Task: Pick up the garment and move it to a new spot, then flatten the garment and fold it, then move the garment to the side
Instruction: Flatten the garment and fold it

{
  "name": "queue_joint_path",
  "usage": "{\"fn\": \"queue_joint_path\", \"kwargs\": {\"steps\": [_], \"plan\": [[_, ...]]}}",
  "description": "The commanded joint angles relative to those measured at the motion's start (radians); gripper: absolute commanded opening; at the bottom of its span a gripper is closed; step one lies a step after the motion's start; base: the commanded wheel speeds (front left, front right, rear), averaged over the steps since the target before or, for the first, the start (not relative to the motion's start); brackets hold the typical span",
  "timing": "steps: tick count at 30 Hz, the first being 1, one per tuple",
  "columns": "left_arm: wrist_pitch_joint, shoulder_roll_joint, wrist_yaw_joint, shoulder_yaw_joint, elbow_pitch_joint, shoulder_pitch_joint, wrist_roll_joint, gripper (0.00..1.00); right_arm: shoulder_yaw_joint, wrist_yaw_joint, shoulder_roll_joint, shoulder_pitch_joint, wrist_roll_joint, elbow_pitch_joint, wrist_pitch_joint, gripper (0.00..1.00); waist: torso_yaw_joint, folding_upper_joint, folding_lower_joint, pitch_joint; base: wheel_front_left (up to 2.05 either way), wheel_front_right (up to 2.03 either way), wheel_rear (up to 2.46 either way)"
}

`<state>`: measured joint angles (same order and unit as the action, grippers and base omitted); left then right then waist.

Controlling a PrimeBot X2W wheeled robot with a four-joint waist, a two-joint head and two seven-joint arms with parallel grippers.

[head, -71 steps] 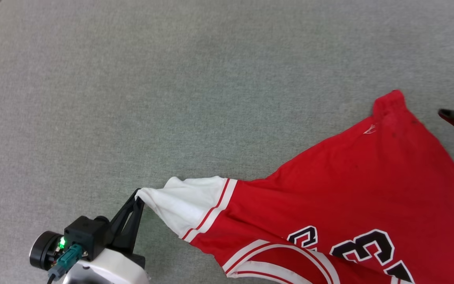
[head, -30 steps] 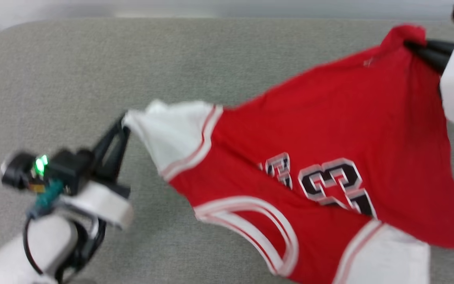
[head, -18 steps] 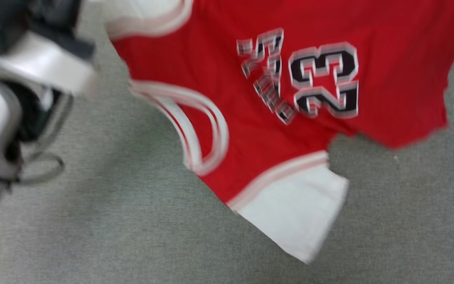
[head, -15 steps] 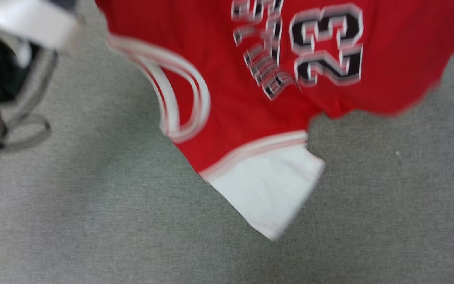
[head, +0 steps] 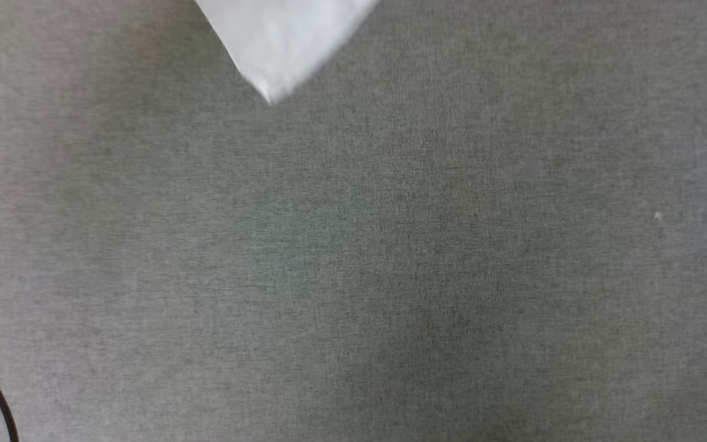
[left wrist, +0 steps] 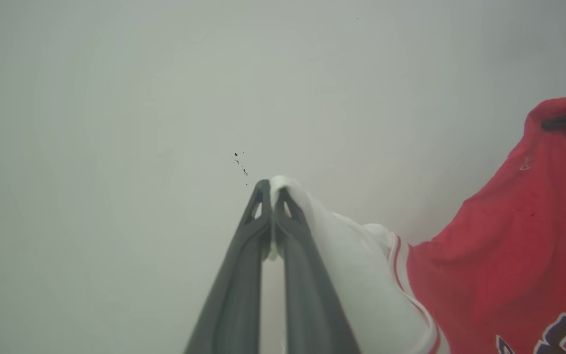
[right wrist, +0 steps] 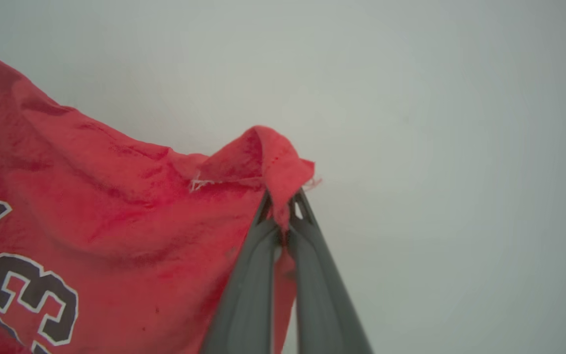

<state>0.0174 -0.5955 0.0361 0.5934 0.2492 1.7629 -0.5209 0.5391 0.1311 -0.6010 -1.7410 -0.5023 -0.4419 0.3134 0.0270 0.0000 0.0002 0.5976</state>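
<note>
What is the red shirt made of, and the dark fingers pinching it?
The T-shirt looks like soft, matte knit cloth, maybe cotton: it creases, drapes, and a thread frays at its edge. The right tool's fingers look like smooth matte grey plastic or rubber, with cut-out gaps near the tips.

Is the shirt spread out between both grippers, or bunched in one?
Spread, not folded. The left gripper is shut on a white sleeve tip, the right gripper on a red corner, and the garment hangs stretched between them.

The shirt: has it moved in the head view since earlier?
Yes, up the view: its white sleeve tip hung below the pale speck on the grey surface, now above it.
</note>
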Motion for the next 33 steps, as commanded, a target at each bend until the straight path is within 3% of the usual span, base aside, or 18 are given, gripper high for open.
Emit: {"fn": "queue_joint_path", "kwargs": {"steps": [1,10,16,25,33], "plan": [[0.006,0.002,0.01,0.002,0.021,0.043,0.017,0.0,0.0,-0.001,0.008,-0.037,0.011,-0.015,-0.012,0.0,-0.007,0.0,-0.0002,0.026,0.0,0.0,0.0],[0.053,0.037,0.065,0.008,0.193,0.241,0.023,0.0,0.042,-0.001,0.056,-0.189,0.027,-0.121,-0.082,0.0,-0.008,0.0,-0.0002,0.085,0.0,0.0,0.0],[0.098,0.055,0.079,0.034,0.299,0.21,-0.001,0.0,0.087,-0.001,0.072,-0.156,0.004,-0.194,-0.124,0.0,-0.005,0.0,-0.0002,0.111,0.0,0.0,0.0],[0.185,0.061,0.089,0.071,0.406,-0.009,-0.074,0.0,0.167,-0.001,0.115,0.042,-0.073,-0.273,-0.233,0.0,-0.018,0.0,-0.0002,0.083,0.0,0.0,0.0],[0.232,0.035,0.062,0.101,0.362,-0.339,-0.108,0.0,0.27,-0.001,0.123,0.27,-0.157,-0.293,-0.313,0.0,-0.024,0.0,-0.0002,-0.022,0.0,0.0,0.0]]}}
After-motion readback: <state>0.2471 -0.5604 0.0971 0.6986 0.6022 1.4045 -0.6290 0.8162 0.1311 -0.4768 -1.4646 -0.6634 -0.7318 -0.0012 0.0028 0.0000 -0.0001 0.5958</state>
